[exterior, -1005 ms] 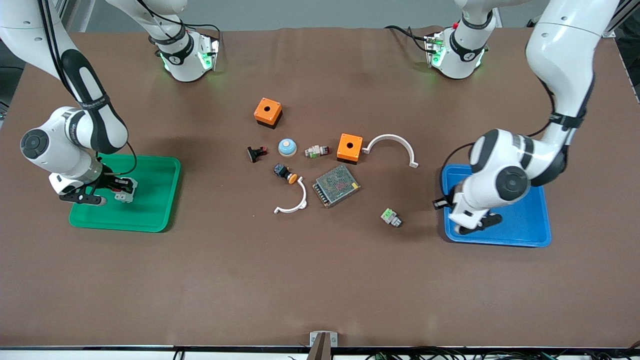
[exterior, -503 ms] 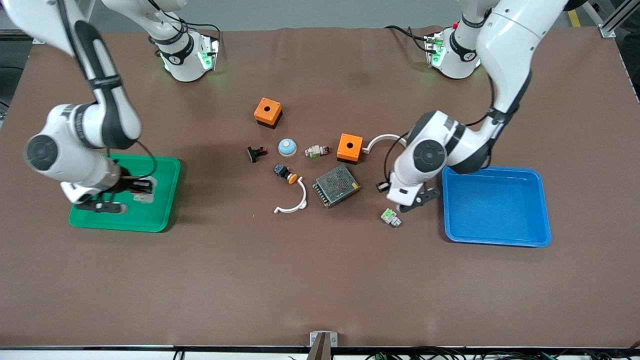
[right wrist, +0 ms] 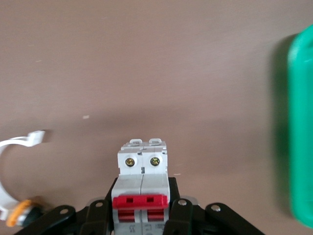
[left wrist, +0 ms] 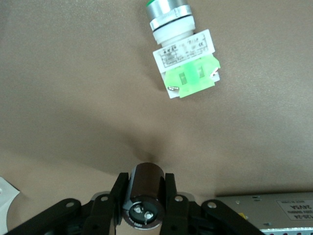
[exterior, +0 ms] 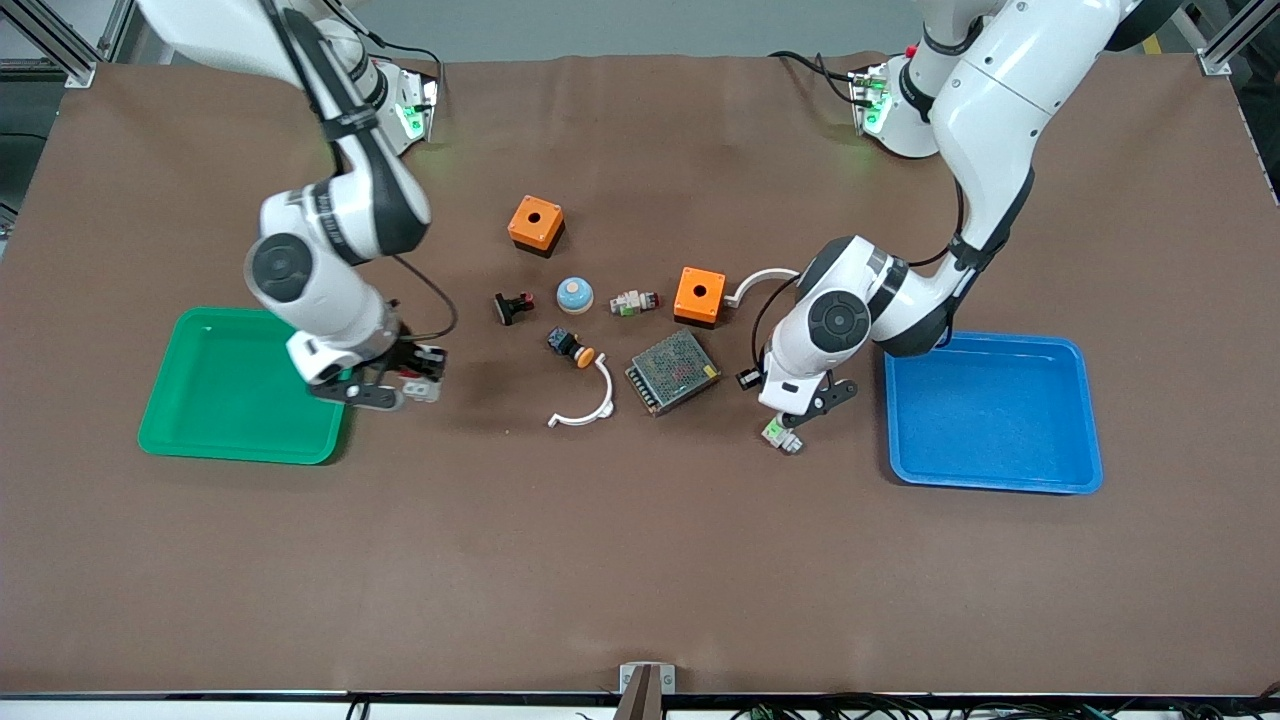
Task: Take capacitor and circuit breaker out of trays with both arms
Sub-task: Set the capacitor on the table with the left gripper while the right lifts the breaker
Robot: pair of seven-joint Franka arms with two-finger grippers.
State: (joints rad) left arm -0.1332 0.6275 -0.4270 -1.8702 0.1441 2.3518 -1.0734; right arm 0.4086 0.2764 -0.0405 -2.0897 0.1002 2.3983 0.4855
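Both loads have left the trays since a second ago: the left gripper (left wrist: 145, 196) clamps the capacitor (left wrist: 145, 193) over bare table by the white-and-green connector (exterior: 781, 434). The right gripper (right wrist: 142, 208) clamps the circuit breaker (right wrist: 142, 188) just clear of the green tray (exterior: 205, 450). The blue tray (exterior: 990, 470) lies bare too — only the setting-down looks left.

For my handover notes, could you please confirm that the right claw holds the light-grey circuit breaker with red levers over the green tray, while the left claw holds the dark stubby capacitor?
Not quite: the right claw holds the light-grey circuit breaker with red levers over the brown table beside the green tray, as the front view shows. The left claw does hold the dark stubby capacitor.
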